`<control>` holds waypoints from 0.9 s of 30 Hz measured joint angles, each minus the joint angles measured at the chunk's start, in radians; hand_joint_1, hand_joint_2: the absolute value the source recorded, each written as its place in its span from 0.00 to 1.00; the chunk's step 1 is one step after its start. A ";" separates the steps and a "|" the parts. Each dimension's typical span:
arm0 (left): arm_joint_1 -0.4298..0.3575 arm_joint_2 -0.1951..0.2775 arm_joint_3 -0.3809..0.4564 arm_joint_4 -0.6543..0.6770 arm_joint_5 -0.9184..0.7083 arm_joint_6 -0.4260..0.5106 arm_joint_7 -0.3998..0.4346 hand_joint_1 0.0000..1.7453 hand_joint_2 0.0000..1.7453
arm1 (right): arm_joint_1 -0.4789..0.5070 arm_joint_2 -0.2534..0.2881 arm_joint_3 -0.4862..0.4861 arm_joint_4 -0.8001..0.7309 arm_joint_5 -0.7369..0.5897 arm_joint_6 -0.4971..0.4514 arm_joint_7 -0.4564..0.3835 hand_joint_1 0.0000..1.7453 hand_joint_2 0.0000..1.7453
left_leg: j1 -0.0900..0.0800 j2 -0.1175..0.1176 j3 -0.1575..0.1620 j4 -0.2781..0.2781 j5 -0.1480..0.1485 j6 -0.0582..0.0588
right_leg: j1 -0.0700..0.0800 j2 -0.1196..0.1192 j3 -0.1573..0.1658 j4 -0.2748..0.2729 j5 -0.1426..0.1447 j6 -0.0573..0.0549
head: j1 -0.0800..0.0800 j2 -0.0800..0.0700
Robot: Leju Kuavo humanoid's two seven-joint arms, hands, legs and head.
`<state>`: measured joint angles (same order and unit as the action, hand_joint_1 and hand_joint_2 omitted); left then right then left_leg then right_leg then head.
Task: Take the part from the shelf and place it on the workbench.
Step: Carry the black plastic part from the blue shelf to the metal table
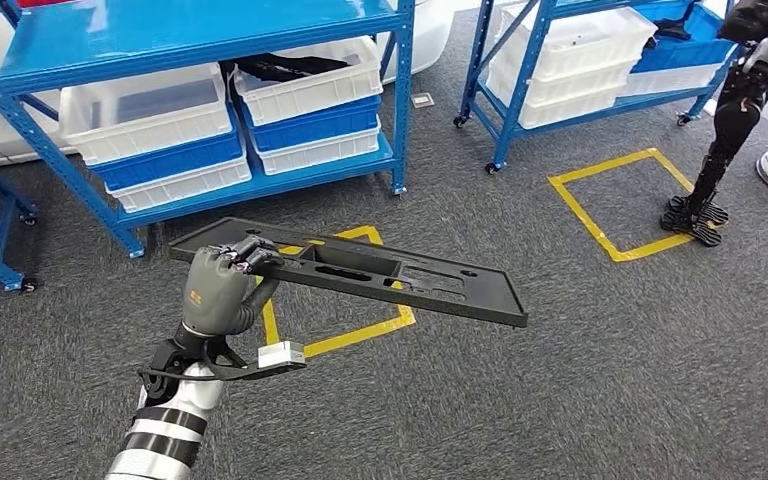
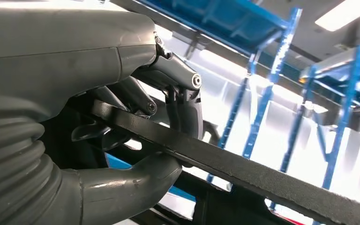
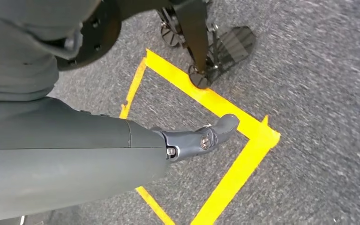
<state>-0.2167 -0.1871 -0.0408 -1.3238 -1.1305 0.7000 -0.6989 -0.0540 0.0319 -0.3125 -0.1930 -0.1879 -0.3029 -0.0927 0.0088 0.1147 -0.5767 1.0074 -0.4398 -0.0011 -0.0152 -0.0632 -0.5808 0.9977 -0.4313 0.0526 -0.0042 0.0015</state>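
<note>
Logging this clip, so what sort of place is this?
Probably a warehouse or factory test floor: blue shelves with plastic bins, yellow tape squares on the carpet, and another robot standing nearby.

Head view: bright, even overhead light; soft shadows on the carpet [image 1: 560, 400] under the shelves [image 1: 210, 60]; sharp throughout, slight bending toward the edges.
Left wrist view: strongly backlit; ceiling lamp [image 2: 347, 11] and pale background blown out; left hand [image 2: 122, 108] dark and near, soft in focus.
Right wrist view: moderate light; carpet and yellow tape [image 3: 243, 140] smeared by motion blur.
</note>
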 joint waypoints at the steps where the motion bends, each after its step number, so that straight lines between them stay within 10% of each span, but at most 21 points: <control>1: -0.002 -0.002 -0.001 0.000 0.000 0.000 0.000 1.00 1.00 | 0.001 -0.002 -0.002 0.000 -0.001 0.000 -0.004 0.00 0.00 | 0.002 0.008 0.001 -0.001 0.000 -0.006 | -0.002 0.013 -0.002 0.000 0.003 -0.009 | -0.001 0.000; 8: -0.010 -0.004 -0.003 -0.001 0.000 0.000 0.000 1.00 1.00 | 0.000 -0.014 -0.015 0.000 -0.009 0.010 -0.023 0.00 0.00 | 0.012 -0.118 -0.125 0.291 -0.152 -0.019 | -0.008 0.099 -0.007 -0.005 0.016 -0.048 | -0.012 0.000; 14: -0.016 -0.006 -0.003 -0.001 0.003 0.000 0.000 1.00 1.00 | -0.002 -0.016 -0.031 0.000 -0.020 0.015 -0.040 0.00 0.00 | 0.020 -0.207 -0.002 0.028 -0.021 -0.008 | -0.006 0.177 -0.024 0.010 0.020 -0.033 | -0.011 0.000; 16: -0.018 -0.008 -0.003 -0.001 0.009 0.000 0.000 1.00 1.00 | 0.000 -0.018 -0.037 0.000 -0.020 0.018 -0.047 0.00 0.00 | 0.015 -0.194 -0.003 0.022 -0.020 0.001 | -0.011 0.198 -0.038 0.005 0.028 -0.015 | -0.011 0.000; 18: -0.021 -0.012 -0.002 -0.001 0.015 0.000 0.000 1.00 1.00 | 0.004 -0.019 -0.043 0.000 -0.020 0.019 -0.053 0.00 0.00 | 0.015 -0.169 0.000 0.011 -0.011 0.017 | -0.010 0.166 -0.057 0.023 0.022 -0.007 | -0.008 0.000; 20: -0.023 -0.015 -0.002 0.000 0.020 0.000 0.000 1.00 1.00 | 0.004 -0.019 -0.048 0.000 -0.018 0.019 -0.056 0.00 0.00 | 0.015 -0.141 0.002 0.003 -0.007 0.027 | -0.007 0.101 -0.106 0.115 -0.018 -0.012 | -0.002 0.000; 23: -0.024 -0.015 0.001 0.008 0.030 0.000 0.000 1.00 1.00 | 0.002 -0.021 -0.054 0.000 -0.013 0.019 -0.058 0.00 0.00 | 0.010 -0.095 -0.001 0.003 -0.008 0.030 | -0.009 0.072 -0.192 0.286 -0.078 -0.011 | 0.001 0.000; 27: -0.024 -0.015 0.002 0.015 0.032 0.000 0.000 1.00 1.00 | 0.003 -0.025 -0.056 0.000 -0.010 0.019 -0.059 0.00 0.00 | 0.006 -0.047 0.001 0.004 -0.012 0.023 | -0.006 0.018 -0.070 0.085 -0.010 0.014 | 0.002 0.000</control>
<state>-0.2411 -0.2025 -0.0393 -1.3092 -1.0986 0.6997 -0.6986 -0.0510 0.0071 -0.3680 -0.1932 -0.1983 -0.2839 -0.1514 0.0144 0.0681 -0.5755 1.0111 -0.4519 0.0216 -0.0216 -0.0456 -0.6506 1.0829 -0.4410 0.0663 -0.0019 0.0015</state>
